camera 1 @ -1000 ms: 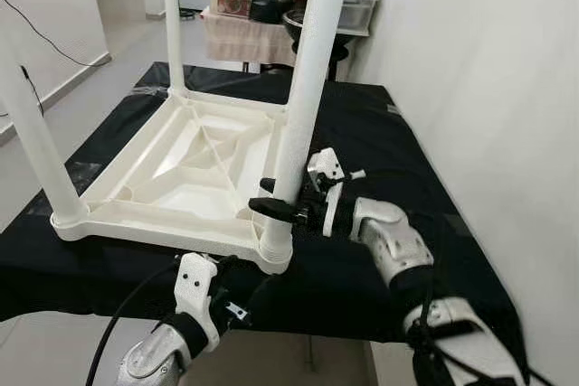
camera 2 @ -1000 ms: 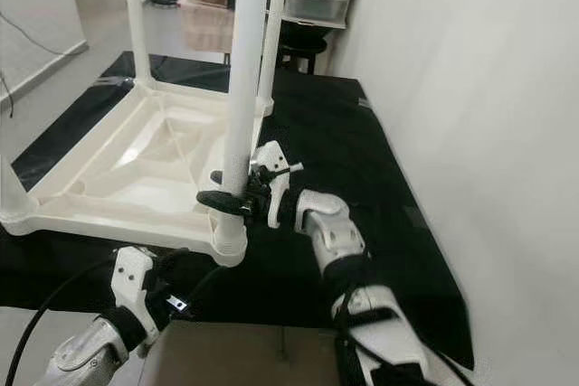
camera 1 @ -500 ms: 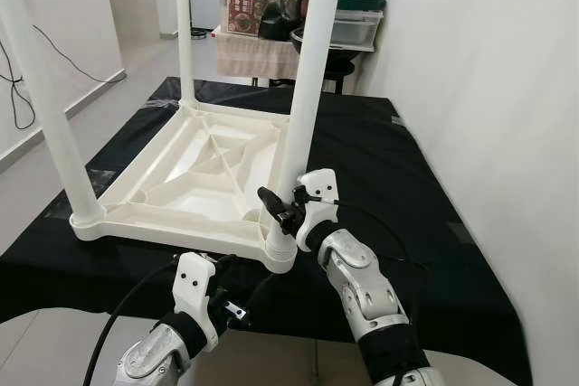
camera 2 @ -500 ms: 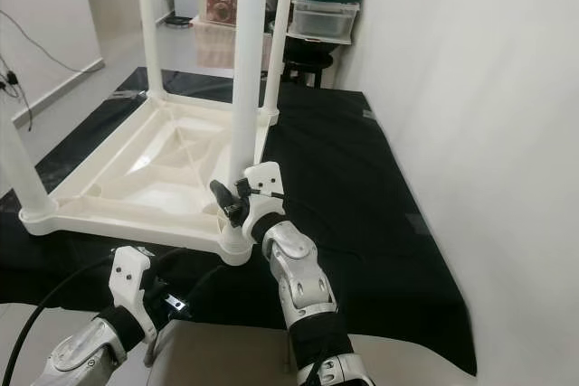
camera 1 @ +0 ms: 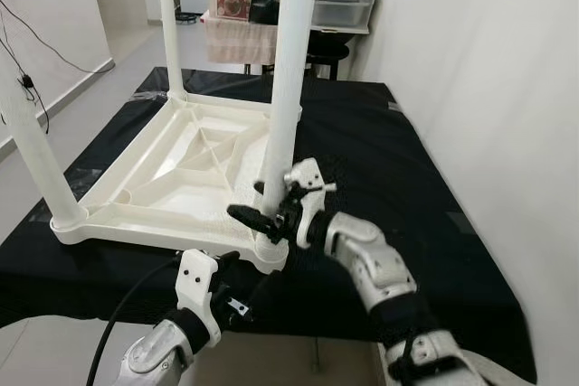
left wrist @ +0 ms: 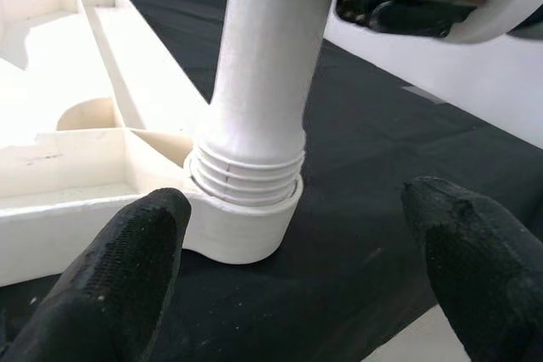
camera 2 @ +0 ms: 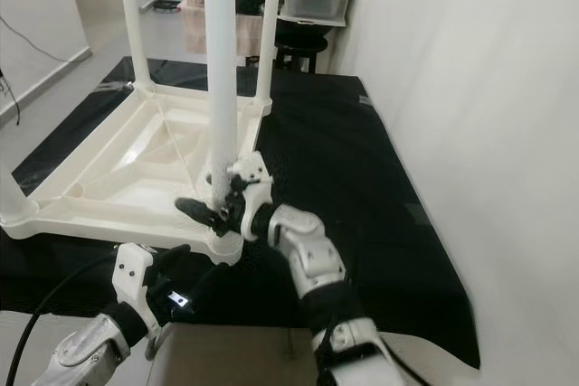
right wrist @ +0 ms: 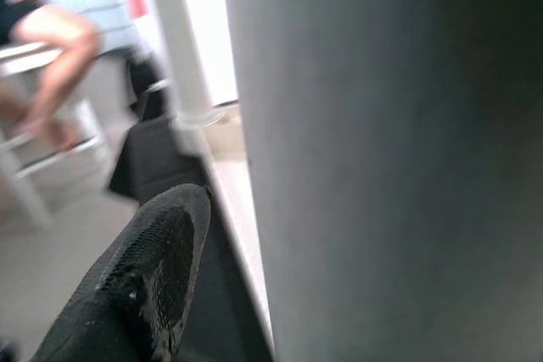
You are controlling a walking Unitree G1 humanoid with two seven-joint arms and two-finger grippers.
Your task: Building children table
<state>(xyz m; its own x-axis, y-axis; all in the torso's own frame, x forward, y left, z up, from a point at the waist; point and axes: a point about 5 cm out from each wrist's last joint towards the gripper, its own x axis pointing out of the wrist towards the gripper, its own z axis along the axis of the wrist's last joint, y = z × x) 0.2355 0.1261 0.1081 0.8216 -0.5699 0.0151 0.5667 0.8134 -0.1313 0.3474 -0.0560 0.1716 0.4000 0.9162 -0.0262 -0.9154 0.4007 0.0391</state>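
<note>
A white plastic children's table (camera 1: 181, 169) lies upside down on a black-covered worktop, its legs pointing up. My right gripper (camera 1: 262, 210) is shut on the near right leg (camera 1: 288, 70) just above its threaded socket (left wrist: 246, 218), one black finger (right wrist: 144, 286) across the front of the leg (right wrist: 382, 167). Lower down, my left gripper (camera 1: 237, 294) hovers at the worktop's front edge, open. Its two fingertips (left wrist: 127, 252) stand wide apart and point at the socket without touching it.
Two more legs stand at the near left (camera 1: 32, 146) and far left (camera 1: 167, 24). A white wall (camera 1: 488, 88) runs close along the right. Storage boxes and a lidded pot (camera 1: 339, 6) sit behind the worktop. A seated person's legs (right wrist: 51, 40) appear beyond it.
The view has shifted slightly. My right wrist has turned on the leg: its fingers pointed up-left half a second ago and now lie level across the leg. The left gripper stays put.
</note>
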